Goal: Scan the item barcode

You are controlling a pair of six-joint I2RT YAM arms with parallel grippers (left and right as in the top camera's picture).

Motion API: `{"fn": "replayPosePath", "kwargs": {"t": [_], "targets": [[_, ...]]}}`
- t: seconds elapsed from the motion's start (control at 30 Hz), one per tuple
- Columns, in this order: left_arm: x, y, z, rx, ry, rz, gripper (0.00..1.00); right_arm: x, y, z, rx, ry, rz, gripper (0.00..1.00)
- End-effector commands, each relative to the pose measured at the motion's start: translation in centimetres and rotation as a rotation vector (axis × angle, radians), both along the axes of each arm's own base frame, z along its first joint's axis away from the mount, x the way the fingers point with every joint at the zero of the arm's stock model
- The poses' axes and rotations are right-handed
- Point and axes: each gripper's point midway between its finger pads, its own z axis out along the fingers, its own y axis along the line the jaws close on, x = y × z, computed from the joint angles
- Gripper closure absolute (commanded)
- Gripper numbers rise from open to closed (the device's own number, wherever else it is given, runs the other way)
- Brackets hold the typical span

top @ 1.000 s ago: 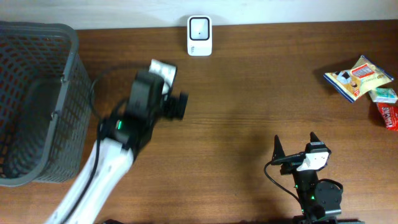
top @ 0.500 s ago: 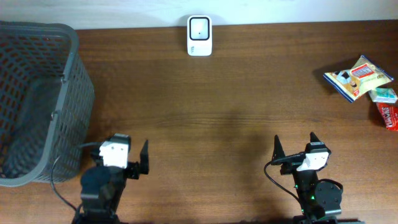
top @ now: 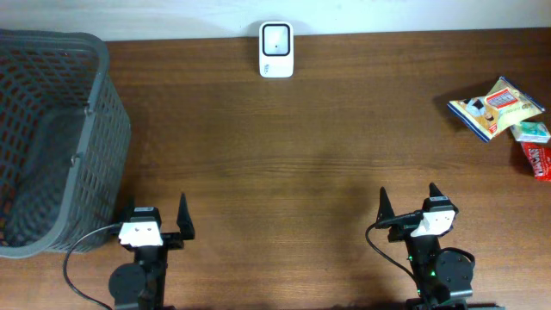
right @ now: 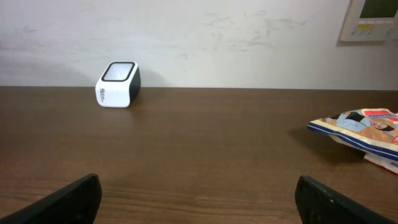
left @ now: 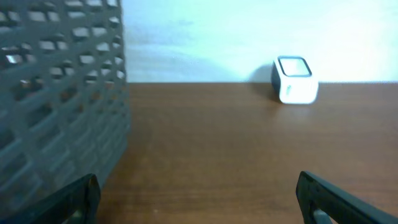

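Overhead: left gripper and right gripper are both at the near edge of the table, jaws spread wide, nothing between them. The scanner sits at the far edge, centre. The snack packet lies flat at far right, with a pale green item and a red item just beside it. Labels are too small to read, so can't tell where any barcode is. The grey mesh basket is on the left, beside the left arm.

Left wrist: fingers wide apart, only bare table between them. Basket wall to the left, scanner ahead right.

Right wrist: fingers wide apart, holding nothing. Scanner ahead left, snack packet ahead right, well apart from the gripper.
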Motion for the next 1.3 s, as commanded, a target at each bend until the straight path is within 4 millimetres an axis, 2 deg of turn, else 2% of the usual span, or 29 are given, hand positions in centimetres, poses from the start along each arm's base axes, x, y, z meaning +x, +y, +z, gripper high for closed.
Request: {"fn": "replayPosePath", "kwargs": {"t": [0.0, 0.17, 0.33, 1.27], "targets": [[0.0, 1.5, -0.4, -0.025, -0.015, 0.086, 0.01, 0.0, 0.1, -0.3, 0.006, 0.005, 0.001, 0.01], [0.0, 1.3, -0.5, 0.007, -0.009, 0.078, 0.01, 0.0, 0.1, -0.3, 0.007, 0.005, 0.001, 0.02], [0.1, -0.2, -0.5, 0.050, -0.007, 0.012, 0.01, 0.0, 0.1, -0.3, 0.006, 0.006, 0.001, 0.02], [0.1, -0.3, -0.4, 0.026, -0.011, 0.008, 0.01, 0.0, 0.1, -0.3, 0.007, 0.005, 0.001, 0.02]]}}
